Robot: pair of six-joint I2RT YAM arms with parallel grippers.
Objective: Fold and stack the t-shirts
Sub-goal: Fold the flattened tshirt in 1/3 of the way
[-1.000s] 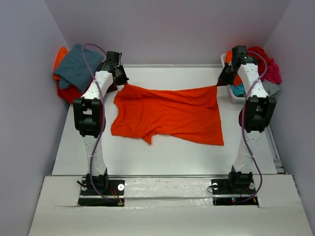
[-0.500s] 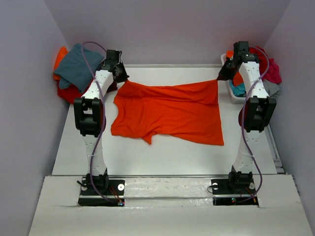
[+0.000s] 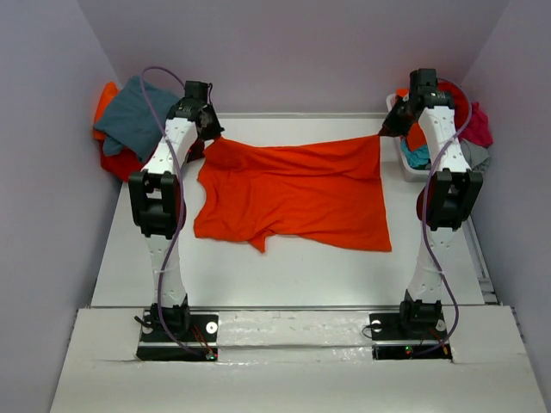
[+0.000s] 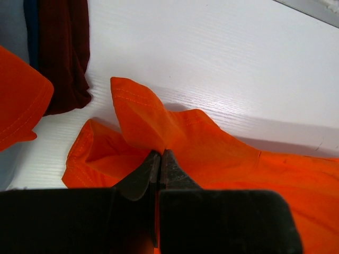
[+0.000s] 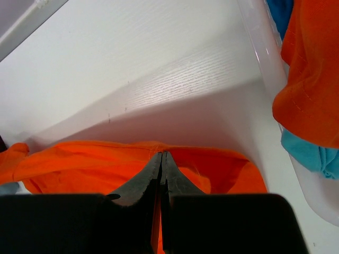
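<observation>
My left gripper point(image 4: 160, 154) and right gripper point(image 5: 161, 155) each pinch a far corner of the bright orange cloth t-shirt point(image 3: 293, 194), stretched sideways, its body draped nearward.

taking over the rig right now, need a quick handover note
Left gripper: shut on the orange shirt's far left corner.
Right gripper: shut on its far right corner.
Shirt: spread on the table, far edge stretched between the grippers, no fold yet.
Done: a pile at the far left, teal-grey on top; can't tell how neatly it is folded.
To do: fold the orange shirt, stack it, then do the shirts in the bin at the far right.
</observation>
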